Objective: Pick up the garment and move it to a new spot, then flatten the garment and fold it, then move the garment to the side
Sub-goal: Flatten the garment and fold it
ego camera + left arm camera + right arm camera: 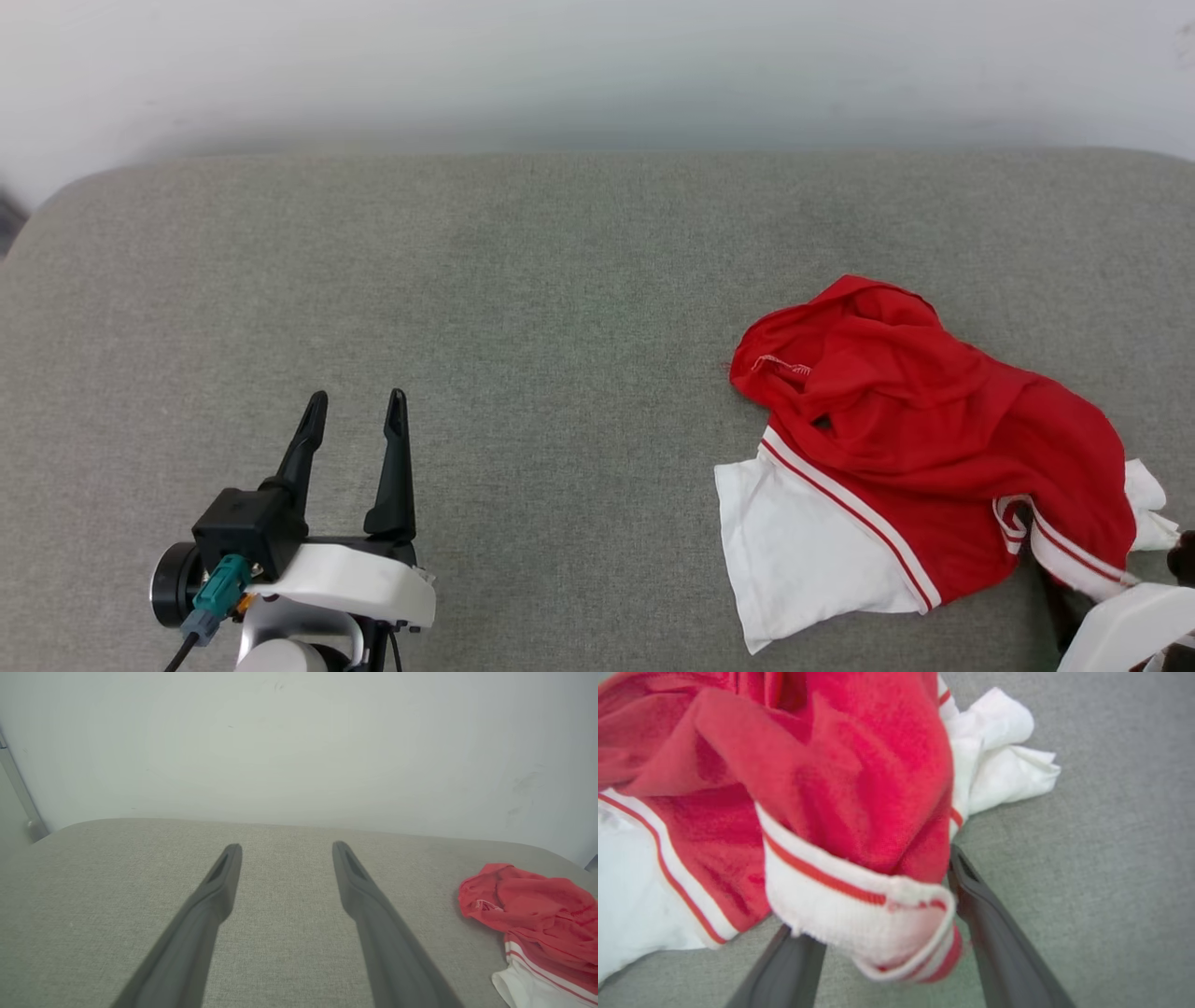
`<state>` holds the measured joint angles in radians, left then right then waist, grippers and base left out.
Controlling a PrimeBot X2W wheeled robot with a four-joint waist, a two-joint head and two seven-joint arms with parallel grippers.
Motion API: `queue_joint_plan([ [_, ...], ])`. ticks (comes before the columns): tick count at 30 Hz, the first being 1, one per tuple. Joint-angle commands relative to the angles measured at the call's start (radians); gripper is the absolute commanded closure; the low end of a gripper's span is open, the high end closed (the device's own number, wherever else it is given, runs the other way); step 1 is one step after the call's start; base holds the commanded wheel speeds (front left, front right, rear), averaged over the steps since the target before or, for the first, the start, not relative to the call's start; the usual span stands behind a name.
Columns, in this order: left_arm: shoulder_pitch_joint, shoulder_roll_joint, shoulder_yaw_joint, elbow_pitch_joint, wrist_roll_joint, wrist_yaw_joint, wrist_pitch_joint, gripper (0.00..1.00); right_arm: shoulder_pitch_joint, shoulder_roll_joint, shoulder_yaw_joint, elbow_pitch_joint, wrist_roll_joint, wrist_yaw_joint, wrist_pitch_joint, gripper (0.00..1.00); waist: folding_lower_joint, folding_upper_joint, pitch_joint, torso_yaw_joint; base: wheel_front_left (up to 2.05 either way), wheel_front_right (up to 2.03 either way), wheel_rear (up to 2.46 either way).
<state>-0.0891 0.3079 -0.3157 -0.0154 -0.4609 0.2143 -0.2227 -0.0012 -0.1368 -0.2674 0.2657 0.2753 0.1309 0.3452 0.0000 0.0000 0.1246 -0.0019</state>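
Observation:
The garment (934,420) lies crumpled at the right of the grey padded surface (560,327): a red body, white sleeves and red-and-white striped trim. Its print is hidden in the folds. My right gripper (878,896) sits at its near right edge with its fingers spread; a loop of striped trim (859,914) hangs loose between them, covering the left fingertip. In the head view that gripper's white housing and a dark finger show, at the lower right. My left gripper (357,401) stands open and empty at the lower left, far from the garment (537,910).
A pale wall (597,65) rises right behind the padded surface. The surface's rounded far-left corner (65,191) drops away. Bare grey fabric stretches from my left gripper (286,847) to the garment (859,774).

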Motion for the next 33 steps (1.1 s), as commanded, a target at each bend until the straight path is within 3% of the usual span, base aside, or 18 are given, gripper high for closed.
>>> queue_joint_plan([
  [1, 0.011, 0.005, 0.000, 0.001, 0.001, 0.005, 0.003, 0.00, 0.007, 0.005, 0.006, -0.017, 0.010, 0.000, -0.024, 0.00, 0.0000, 0.0000, -0.014, 0.001, 0.00, 0.00, 0.00],
  [7, 0.035, 0.015, -0.001, -0.007, -0.004, 0.014, 0.012, 0.00, 0.064, 0.026, 0.017, -0.153, 0.021, 0.000, -0.125, 0.00, 0.0000, 0.0000, -0.056, -0.006, 0.00, 0.00, 0.00],
  [13, 0.058, 0.021, -0.001, -0.018, -0.006, 0.024, 0.019, 0.00, 0.114, 0.056, 0.027, -0.293, 0.006, 0.000, -0.127, 0.00, 0.0000, 0.0000, -0.084, -0.017, 0.00, 0.00, 0.00],
  [16, 0.065, 0.024, -0.004, -0.024, -0.006, 0.027, 0.024, 0.00, 0.126, 0.054, 0.063, -0.342, -0.010, 0.000, -0.081, 0.00, 0.0000, 0.0000, -0.093, -0.022, 0.00, 0.00, 0.00],
  [22, 0.060, 0.030, -0.008, -0.042, -0.003, 0.032, 0.032, 0.00, 0.095, -0.024, 0.241, -0.371, -0.002, -0.001, 0.150, 0.00, 0.0000, 0.0000, -0.084, -0.025, 0.00, 0.00, 0.00],
  [27, 0.035, 0.033, -0.015, -0.051, 0.002, 0.026, 0.033, 0.00, 0.028, -0.102, 0.396, -0.316, 0.042, -0.001, 0.326, 0.00, 0.0000, 0.0000, -0.050, -0.006, 0.00, 0.00, 0.00],
  [33, -0.001, 0.025, -0.023, -0.049, 0.005, 0.017, 0.027, 0.00, -0.082, -0.164, 0.549, -0.195, 0.098, 0.000, 0.369, 0.00, 0.0000, 0.0000, 0.000, 0.030, 0.00, 0.00, 0.00],
])
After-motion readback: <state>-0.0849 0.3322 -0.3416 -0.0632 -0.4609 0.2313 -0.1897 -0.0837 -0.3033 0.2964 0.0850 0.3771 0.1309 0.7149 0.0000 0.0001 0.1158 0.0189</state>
